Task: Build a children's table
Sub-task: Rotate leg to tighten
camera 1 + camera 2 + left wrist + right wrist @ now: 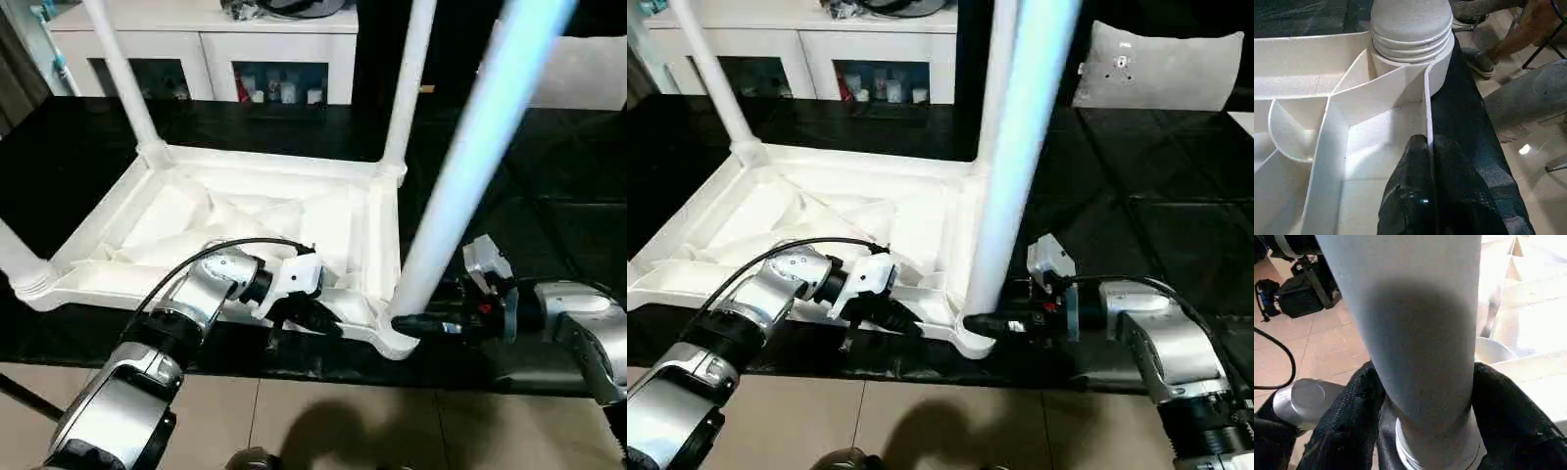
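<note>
The white plastic table top (pixel 245 220) is lying upside down on a black mat (pixel 549 157), ribs up, its four round tapered legs running out of frame. The right gripper (pixel 1425 431) is hugging the near leg (pixel 460 186) at its socket. The left gripper (pixel 1427 196) is pinching the near rim, fingers clamped tight.
</note>
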